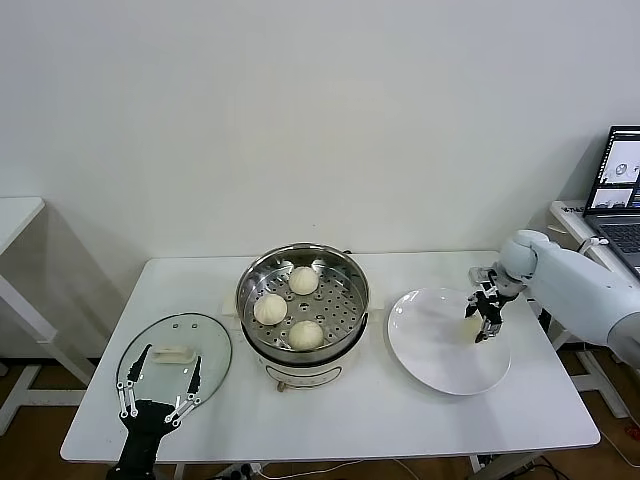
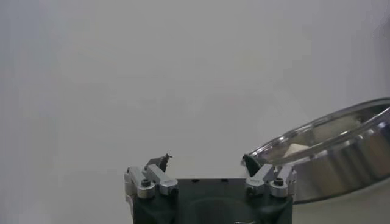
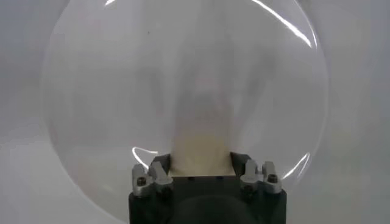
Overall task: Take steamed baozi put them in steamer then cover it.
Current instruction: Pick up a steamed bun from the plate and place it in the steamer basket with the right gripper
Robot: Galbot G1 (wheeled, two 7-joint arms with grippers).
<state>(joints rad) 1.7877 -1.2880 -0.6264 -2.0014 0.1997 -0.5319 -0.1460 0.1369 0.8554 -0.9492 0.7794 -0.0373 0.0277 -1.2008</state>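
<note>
My right gripper (image 1: 487, 318) fingers pinch, it seems, the last pale cream bun (image 3: 200, 152) on the white round plate (image 1: 430, 355); the shiny steel steamer (image 1: 302, 300) lies leftward. Left gripper (image 1: 158, 392) fingers spread over the glass lid (image 1: 175, 355).

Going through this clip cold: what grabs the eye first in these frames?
The shiny steamer at the table's centre, with three baozi on its perforated tray. To its right, the right gripper closes around the fourth baozi on the white plate. At front left, the glass cover lies flat on the table, with the left gripper open at its near edge.
</note>
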